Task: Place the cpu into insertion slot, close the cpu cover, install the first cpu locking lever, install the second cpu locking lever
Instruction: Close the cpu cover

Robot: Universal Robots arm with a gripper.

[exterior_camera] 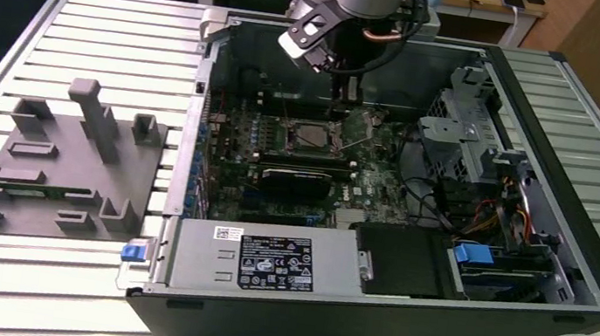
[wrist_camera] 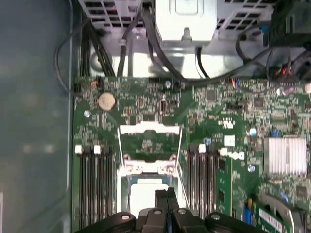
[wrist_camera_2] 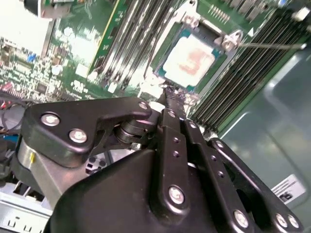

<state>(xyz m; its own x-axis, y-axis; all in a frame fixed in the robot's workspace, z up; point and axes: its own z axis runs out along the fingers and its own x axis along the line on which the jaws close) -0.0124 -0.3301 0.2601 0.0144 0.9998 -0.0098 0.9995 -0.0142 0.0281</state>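
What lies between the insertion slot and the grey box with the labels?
In the exterior view, a long black block and then a strip of green circuit board lie between the insertion slot and the grey box.

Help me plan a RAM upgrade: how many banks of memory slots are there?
2. In the first wrist view, one bank flanks the cpu, the other bank lies opposite. The gripper may hide more.

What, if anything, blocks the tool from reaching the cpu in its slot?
Nothing visible, so likely yes. The tool hangs close above the cpu, whose silver top lies bare; the cpu cover seems folded back and no cable crosses between them.
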